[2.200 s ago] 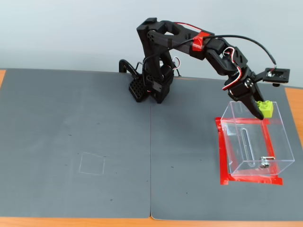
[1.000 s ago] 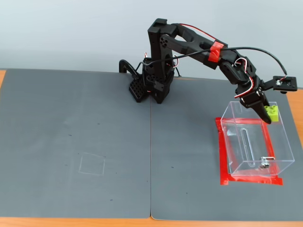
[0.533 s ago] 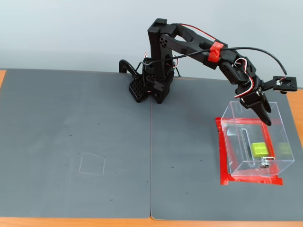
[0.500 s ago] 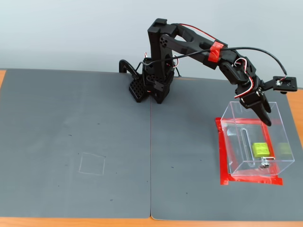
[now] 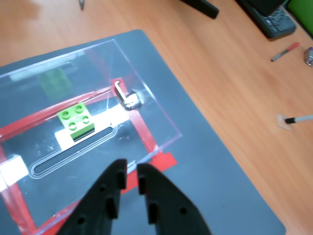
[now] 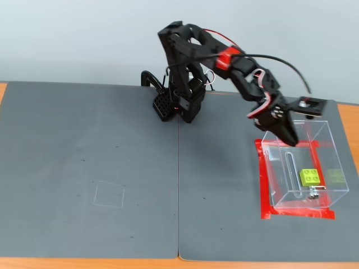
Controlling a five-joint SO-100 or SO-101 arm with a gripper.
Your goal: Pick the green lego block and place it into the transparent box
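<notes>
Fixed view: green lego block lies inside transparent box.

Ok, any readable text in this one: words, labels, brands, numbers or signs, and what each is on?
None can be read in either view.
Brick: studs too small and blurred to show any lettering.
Box: no print visible; metal latch unmarked.
Dark device at the wrist view's top right: keys too blurred to read.
Arm and red tape: no markings visible.
</notes>
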